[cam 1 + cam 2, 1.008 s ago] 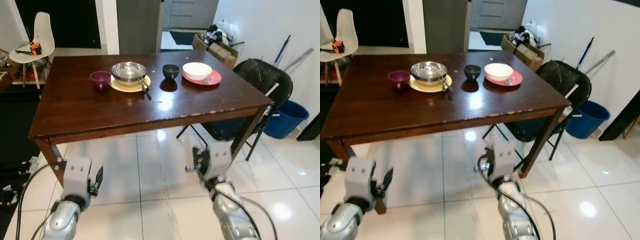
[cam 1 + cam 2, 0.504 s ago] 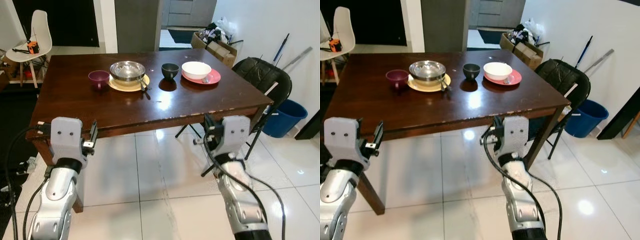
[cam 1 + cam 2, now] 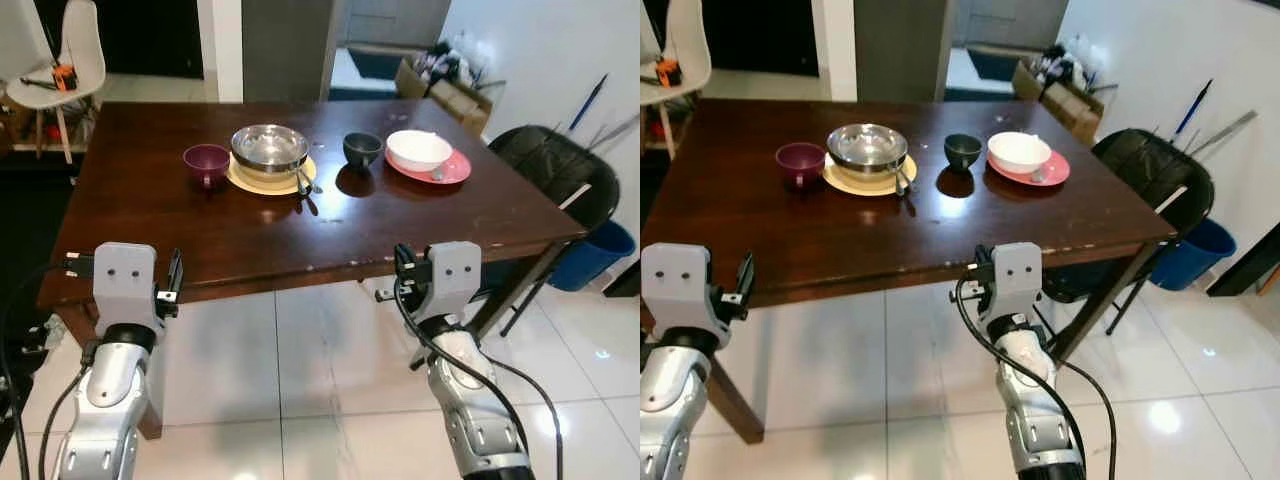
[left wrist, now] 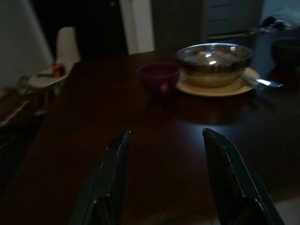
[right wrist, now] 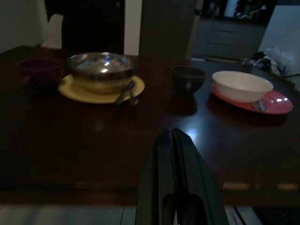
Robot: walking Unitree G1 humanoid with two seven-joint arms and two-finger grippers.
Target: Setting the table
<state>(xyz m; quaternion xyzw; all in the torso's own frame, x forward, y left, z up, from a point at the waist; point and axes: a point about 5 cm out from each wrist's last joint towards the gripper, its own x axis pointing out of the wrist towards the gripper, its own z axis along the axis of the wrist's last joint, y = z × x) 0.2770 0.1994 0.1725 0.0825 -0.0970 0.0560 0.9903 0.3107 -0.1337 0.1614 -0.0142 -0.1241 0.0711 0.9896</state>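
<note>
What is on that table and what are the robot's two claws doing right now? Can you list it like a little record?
table: dark wood
left setting: steel bowl on yellow plate, spoon at its edge
purple cup: beside the yellow plate
dark cup: between the two plates
right setting: white bowl on pink plate
left gripper: open, at the table's near edge, holding nothing
right gripper: shut, at the near edge, holding nothing

Table (image 3: 200, 230): cup (image 3: 205, 160) leftmost, bowl (image 3: 268, 148) on plate (image 3: 245, 180), cup (middle) (image 3: 361, 149), bowl (image 3: 418, 150) on plate (image 3: 455, 170) rightmost.
</note>
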